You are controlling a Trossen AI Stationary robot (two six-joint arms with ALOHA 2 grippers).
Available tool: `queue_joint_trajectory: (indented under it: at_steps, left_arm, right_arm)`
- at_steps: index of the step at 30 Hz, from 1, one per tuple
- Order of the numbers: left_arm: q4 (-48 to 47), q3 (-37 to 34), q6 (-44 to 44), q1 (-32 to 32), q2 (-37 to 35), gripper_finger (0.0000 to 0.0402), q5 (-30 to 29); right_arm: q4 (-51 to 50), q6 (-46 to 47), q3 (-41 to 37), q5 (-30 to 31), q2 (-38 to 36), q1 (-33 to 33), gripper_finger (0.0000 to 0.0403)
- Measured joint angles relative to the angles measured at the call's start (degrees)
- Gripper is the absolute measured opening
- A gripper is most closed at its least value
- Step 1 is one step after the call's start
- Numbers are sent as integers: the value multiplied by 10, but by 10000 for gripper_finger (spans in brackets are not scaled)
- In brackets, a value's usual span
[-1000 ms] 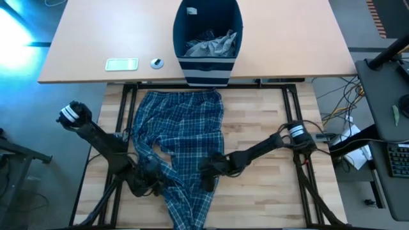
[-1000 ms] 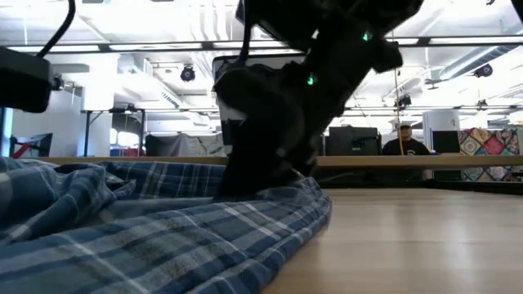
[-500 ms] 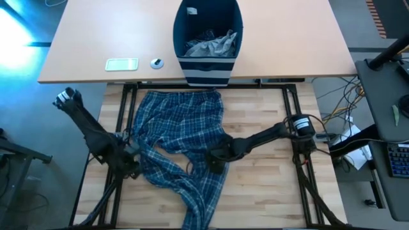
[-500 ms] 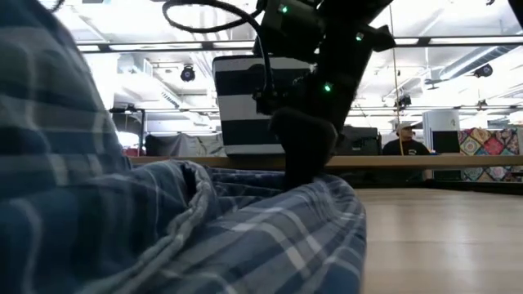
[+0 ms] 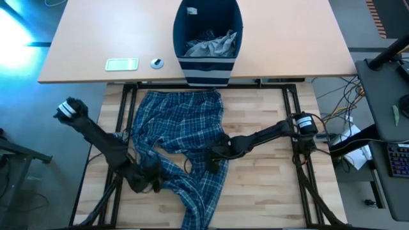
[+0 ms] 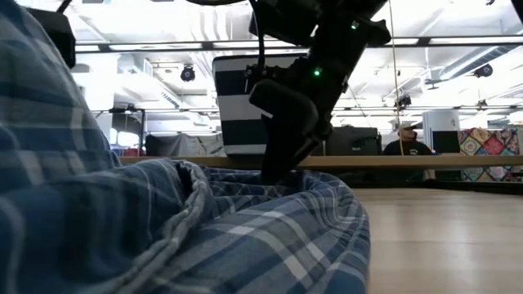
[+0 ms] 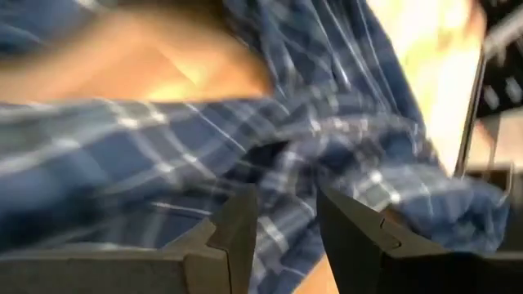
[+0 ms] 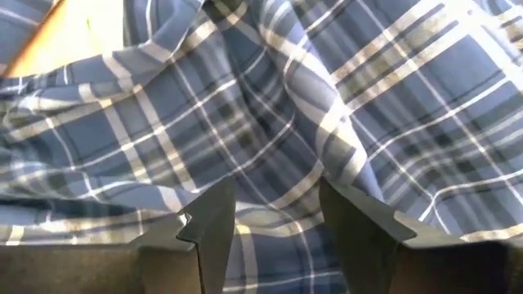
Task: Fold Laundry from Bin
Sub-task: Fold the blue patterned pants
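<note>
Soft blue-and-white plaid trousers (image 5: 182,137) lie rumpled across the slatted wooden counter (image 5: 268,121). Left claw (image 5: 148,182) and right claw (image 5: 214,160) each point part-open at the cloth. Striped navy bin (image 5: 208,70) stands behind.

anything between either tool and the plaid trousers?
Nothing visible. The left tool and right tool are both over the plaid trousers, cloth showing beyond each one's parted fingers in the wrist views.

My two arms matte black, slim jointed links, left arm (image 5: 96,137) with white-banded end cap, right arm (image 5: 268,135) with white ring at base joint, green indicator lights on housing, angular dark grey fingers (image 8: 214,224), black cable looped overhead.
</note>
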Motion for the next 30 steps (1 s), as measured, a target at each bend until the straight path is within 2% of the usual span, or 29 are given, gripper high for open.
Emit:
queue_joint_trajectory:
  at_steps: [2,5,9,14,18,20,24,27,30]
  left_arm:
    - [30,19,25,-5,36,113,11]
    - [21,39,46,-9,78,113,29]
    - [-5,34,37,-19,110,113,92]
    - [-160,31,-15,-66,86,113,167]
    - [-355,28,-88,-124,4,113,240]
    - [-445,50,-127,-146,-56,113,244]
    - [-606,118,-177,-166,-148,113,205]
    - [-621,176,-171,-164,-184,113,84]
    - [-585,212,-127,-138,-180,108,-48]
  right_arm:
    - [0,0,0,0,0,1,175]
    - [2,0,-1,0,0,2,173]
    - [-1,0,-7,-3,0,2,173]
    - [-28,0,-15,-4,0,3,173]
    - [-62,0,-26,-4,0,4,171]
    - [-68,0,-32,-4,0,3,171]
    - [-73,7,-39,-2,-1,3,171]
    - [-77,8,-36,-2,-2,5,171]
    - [-82,8,-24,-4,-4,5,171]
